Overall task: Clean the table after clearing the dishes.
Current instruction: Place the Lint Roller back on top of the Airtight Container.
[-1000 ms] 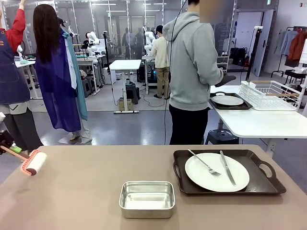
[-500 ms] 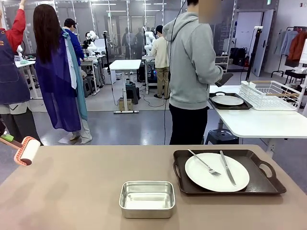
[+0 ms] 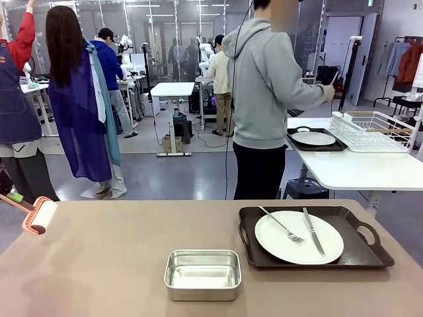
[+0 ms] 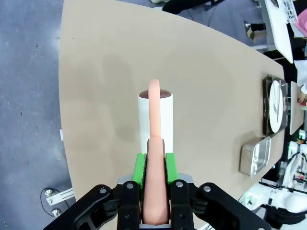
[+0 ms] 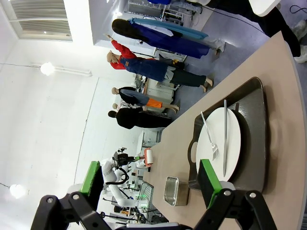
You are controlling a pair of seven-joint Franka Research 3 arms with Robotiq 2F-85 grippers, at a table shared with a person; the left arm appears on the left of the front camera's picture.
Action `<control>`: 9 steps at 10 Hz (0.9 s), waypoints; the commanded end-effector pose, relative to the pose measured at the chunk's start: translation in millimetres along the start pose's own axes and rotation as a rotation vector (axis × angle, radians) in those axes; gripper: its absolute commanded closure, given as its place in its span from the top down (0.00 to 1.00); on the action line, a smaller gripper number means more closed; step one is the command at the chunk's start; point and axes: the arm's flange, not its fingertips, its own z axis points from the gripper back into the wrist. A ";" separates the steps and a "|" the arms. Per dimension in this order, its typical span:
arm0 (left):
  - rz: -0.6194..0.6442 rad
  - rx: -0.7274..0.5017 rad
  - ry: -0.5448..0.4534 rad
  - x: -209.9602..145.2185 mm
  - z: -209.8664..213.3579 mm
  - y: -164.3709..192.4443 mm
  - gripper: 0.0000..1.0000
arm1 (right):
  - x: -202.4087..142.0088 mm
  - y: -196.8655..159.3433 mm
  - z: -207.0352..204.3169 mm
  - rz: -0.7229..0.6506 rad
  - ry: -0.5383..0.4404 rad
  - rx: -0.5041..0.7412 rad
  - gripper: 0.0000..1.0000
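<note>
**Item 1.** Large brownish-taupe matte table [image 3: 119, 277] with rounded corners.

**Item 2.** Left tool [image 4: 156, 165], black with green pads, clenched on the salmon-pink handle of a lint roller [image 4: 156, 112] with a white paper roll. The roll sits at the table's far-left corner. Whether it touches the top cannot be told.

**Item 3.** Right tool [image 5: 149, 178], released, jaws wide apart with nothing between them, held above the table's right part.

**Item 4.** Dark brown rectangular handled tray [image 3: 360, 254] on the table's right half. It carries 1 round white dinner plate [image 3: 274, 241], with 1 silver fork [image 3: 283, 226] and 1 silver knife [image 3: 313, 231] lying on it side by side.

**Item 5.** Small rectangular steel pan [image 3: 202, 274], near the table's front edge, just left of the tray and apart from it.

**Item 6.** Second dark tray [image 3: 317, 148] with a second white plate [image 3: 313, 139], on a smaller white table [image 3: 357, 168] beyond, beside a white wire rack [image 3: 373, 129].

**Item 7.** Person in a grey hooded top [image 3: 264, 86], standing at the far side, 1 arm stretched over the smaller white table.
</note>
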 end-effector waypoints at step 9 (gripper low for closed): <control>-1.097 0.042 0.163 61.8 -9.0 -304.4 0.20 | -5.1 3.3 0.3 0.002 0.008 -0.002 1.00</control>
